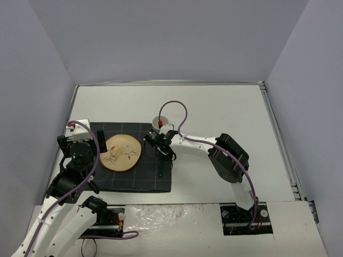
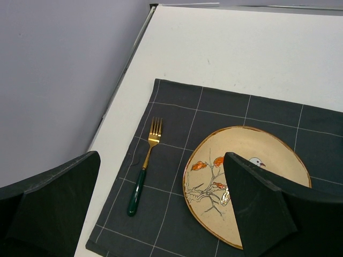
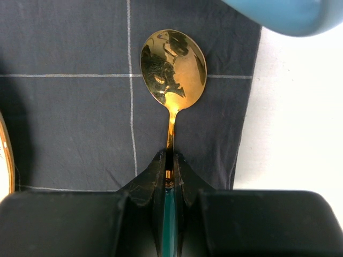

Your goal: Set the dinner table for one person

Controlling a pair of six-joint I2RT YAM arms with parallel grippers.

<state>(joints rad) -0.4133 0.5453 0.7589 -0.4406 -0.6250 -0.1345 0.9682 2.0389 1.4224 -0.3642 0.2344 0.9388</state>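
Observation:
On the white dinner table [image 1: 225,107] lies a dark grey checked placemat [image 1: 139,179] with a beige bird-painted plate [image 1: 122,152] on it. My right gripper [image 3: 169,160] is shut on the neck of a gold spoon [image 3: 173,67] with a green handle. The spoon sits over the mat's right strip, bowl pointing away; whether it rests on the cloth I cannot tell. A gold fork [image 2: 143,171] with a green handle lies on the mat left of the plate [image 2: 209,187]. Above the mat's left part hovers my left gripper [image 2: 161,160], open and holding nothing.
A light cup [image 1: 161,122] stands on the table just past the mat's far right corner, close to the right gripper [image 1: 158,140]; its blue wall [image 3: 289,13] shows in the right wrist view. Grey walls enclose the table on three sides.

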